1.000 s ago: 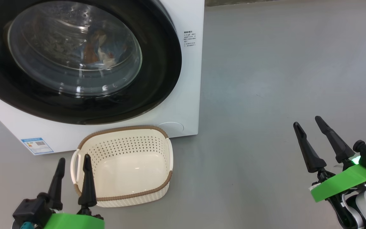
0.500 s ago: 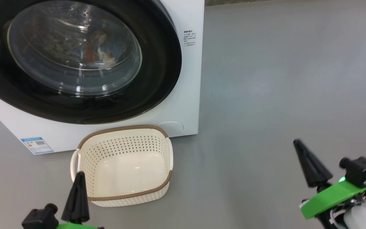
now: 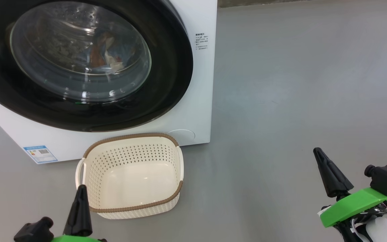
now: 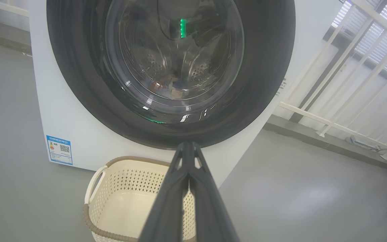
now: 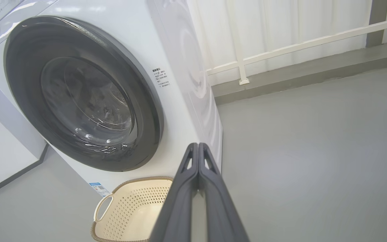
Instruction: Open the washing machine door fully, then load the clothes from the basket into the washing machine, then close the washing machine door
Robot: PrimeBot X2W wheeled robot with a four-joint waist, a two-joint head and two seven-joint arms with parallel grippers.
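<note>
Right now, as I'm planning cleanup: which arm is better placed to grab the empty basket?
Left. The left pincer sits beside the basket rim; the right pincer is well off across the floor.

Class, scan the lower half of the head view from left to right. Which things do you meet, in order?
blue label sticker → basket → right pincer

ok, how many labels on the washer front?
2. A blue label low left on the washing machine; a small dark-print label right of the washing machine door. Upper front is cropped; more may be hidden.
</note>
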